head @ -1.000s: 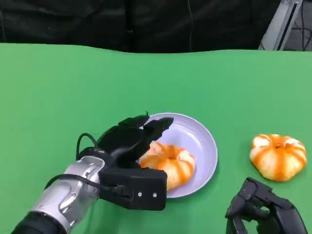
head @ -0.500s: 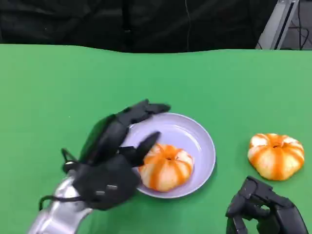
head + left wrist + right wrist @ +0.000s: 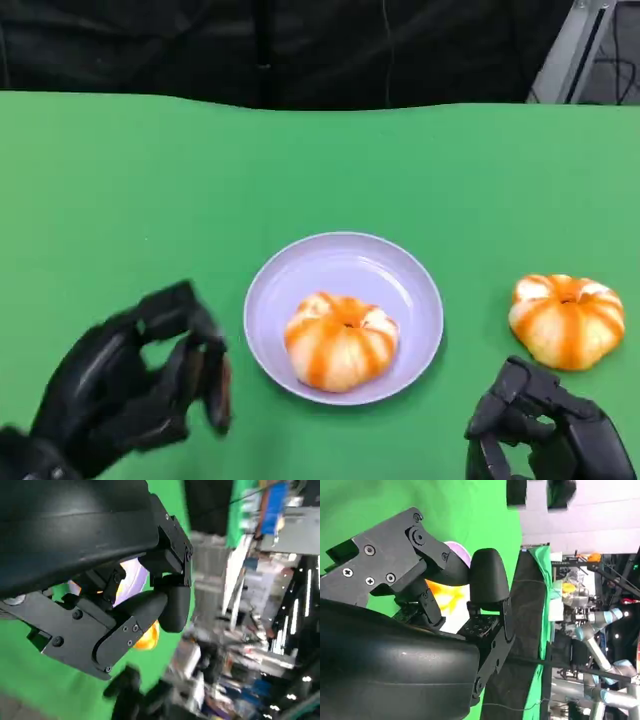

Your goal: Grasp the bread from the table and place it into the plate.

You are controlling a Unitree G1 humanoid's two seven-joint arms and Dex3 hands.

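Empty and slightly blurred, my left hand (image 3: 130, 385) hovers over the green table (image 3: 120, 190) at the lower left of the head view, just beside the plate's near-left edge but not touching it. Its fingers (image 3: 215, 385) are curled nearly closed, with green cloth visible between them, and nothing sits in the palm.

The lavender plate (image 3: 410, 290) lies at the middle of the table. 1 bread roll (image 3: 341, 341), round, pale and striped with orange glaze, rests inside the plate toward its near side, clear of both my hands.

A 2nd bread roll (image 3: 567, 320) of the same kind sits on the bare cloth to the right of the plate, apart from the rim.

My right hand (image 3: 545, 435) is low at the near-right corner, just in front of that 2nd roll and not touching it. Its fingers are curled inward and I see nothing held in them.

From my left wrist view the black shell and fingers (image 3: 165, 605) block most of the scene, with a sliver of the plate (image 3: 132, 572) and an orange patch of bread (image 3: 149, 636) behind them. My right wrist view shows its own fingers (image 3: 487, 580) with an orange bread patch (image 3: 447, 597) and the plate's edge (image 3: 455, 547) past them.
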